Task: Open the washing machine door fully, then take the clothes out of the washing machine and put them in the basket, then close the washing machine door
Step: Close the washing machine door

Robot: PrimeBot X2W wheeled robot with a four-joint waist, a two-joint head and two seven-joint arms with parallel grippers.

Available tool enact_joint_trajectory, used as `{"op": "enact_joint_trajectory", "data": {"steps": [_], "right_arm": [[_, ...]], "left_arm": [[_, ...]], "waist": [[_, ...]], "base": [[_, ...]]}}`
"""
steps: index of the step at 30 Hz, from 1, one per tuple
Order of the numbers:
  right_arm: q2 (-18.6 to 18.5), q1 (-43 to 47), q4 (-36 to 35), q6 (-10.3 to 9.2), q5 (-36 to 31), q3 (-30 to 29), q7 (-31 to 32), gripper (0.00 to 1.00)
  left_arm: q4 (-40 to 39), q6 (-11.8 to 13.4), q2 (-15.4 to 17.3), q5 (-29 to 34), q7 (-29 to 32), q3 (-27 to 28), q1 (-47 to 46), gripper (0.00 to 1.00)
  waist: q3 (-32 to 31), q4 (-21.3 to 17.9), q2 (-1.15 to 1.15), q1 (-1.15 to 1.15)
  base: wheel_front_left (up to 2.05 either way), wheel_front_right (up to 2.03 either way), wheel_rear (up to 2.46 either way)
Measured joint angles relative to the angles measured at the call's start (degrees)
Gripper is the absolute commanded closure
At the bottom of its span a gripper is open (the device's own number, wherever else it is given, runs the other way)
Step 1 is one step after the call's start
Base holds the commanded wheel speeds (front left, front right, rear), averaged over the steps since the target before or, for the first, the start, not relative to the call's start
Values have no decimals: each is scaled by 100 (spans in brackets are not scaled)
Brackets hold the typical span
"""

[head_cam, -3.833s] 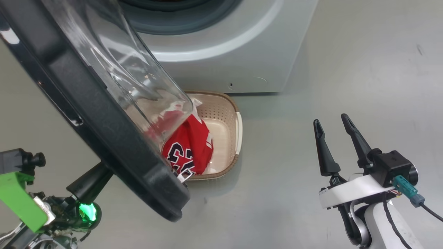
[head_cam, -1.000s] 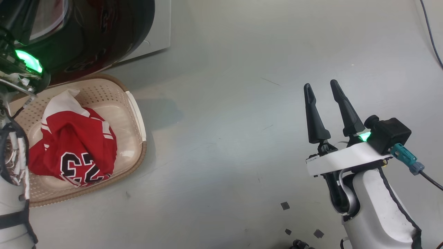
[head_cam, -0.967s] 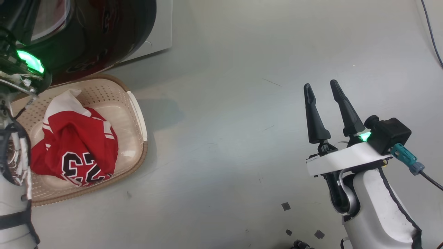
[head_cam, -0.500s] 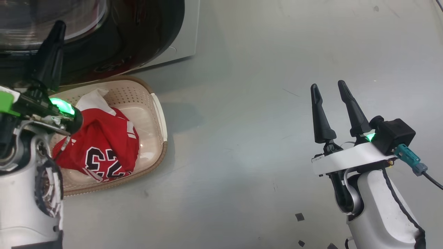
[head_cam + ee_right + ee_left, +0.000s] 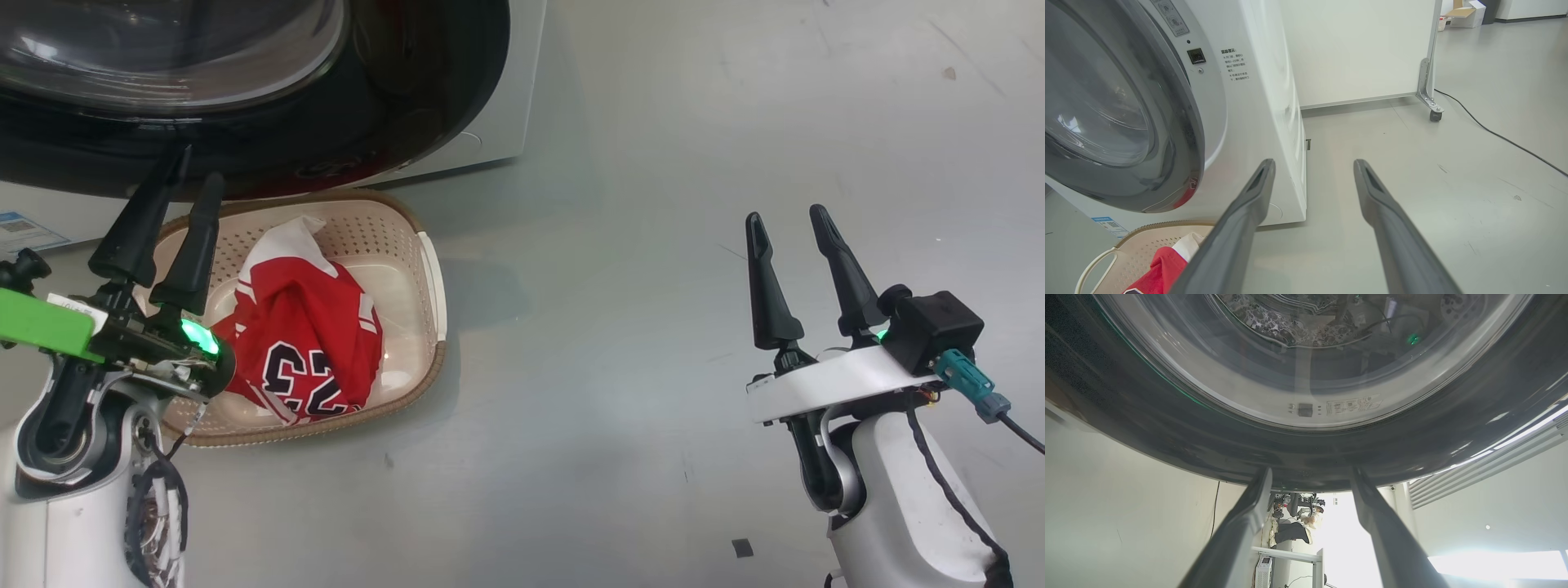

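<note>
Grey floor [image 5: 620, 245] carries the white washing machine [image 5: 1257, 102], and the round black washing machine door [image 5: 392, 106] stands partly open. Just before it stands the basket [image 5: 408, 245] with the clothes [image 5: 310, 343] inside. The left gripper [image 5: 198, 163] and the right gripper [image 5: 784, 214] both have their fingers spread and hold nothing.

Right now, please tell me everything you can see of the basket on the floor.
The basket is small, cream plastic, a rounded rectangle with perforated walls, a brown woven-look rim and white side handles. It stands upright on the grey floor, just before the washing machine, below its partly open door; whether they touch I cannot tell. The clothes, a crumpled red-and-white jersey, lie inside. In the head view the open left claw covers its left end.
</note>
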Motion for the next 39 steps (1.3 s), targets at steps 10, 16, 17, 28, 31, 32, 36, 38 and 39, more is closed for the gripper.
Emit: {"op": "enact_joint_trajectory", "data": {"steps": [10,16,17,28,31,32,36,38,39], "right_arm": [[-64,199,111,-1,-62,-129,-16,0],[-64,271,149,-3,-126,-170,-27,0],[-63,288,163,-1,-152,-166,-27,0],[-66,506,258,-2,-207,-230,-31,0],[-69,596,260,-5,-250,-247,-31,0],[-68,611,261,-5,-256,-246,-31,0],[-66,670,258,-5,-296,-243,-31,0],[-67,715,256,-7,-301,-250,-31,0],[-67,730,256,-7,-301,-253,-31,0]], "left_arm": [[-510,0,-49,96,-179,-73,591,0],[-801,-1,-49,482,-495,-147,832,0],[-859,0,-49,558,-561,-149,871,0],[-1731,-1,-45,2726,-1644,-432,1094,0],[-1870,-1,81,3509,-1981,-587,1218,0],[-1914,-1,107,3678,-2104,-600,1261,0],[-1935,-1,358,4667,-2550,-743,1511,0],[-1876,-1,485,5209,-2730,-816,1688,0],[-1825,-2,519,5470,-2849,-833,1772,0]], "waist": [[-276,330,0,0],[-461,515,0,0],[-496,542,0,0],[-912,759,0,0],[-1032,799,0,0],[-1071,810,0,0],[-1217,838,0,0],[-1288,842,0,0],[-1323,842,0,0]], "base": [[0,0,0],[0,0,0],[0,0,0],[0,0,0],[0,0,0],[0,0,0],[0,0,0],[0,0,0],[0,0,0]]}}
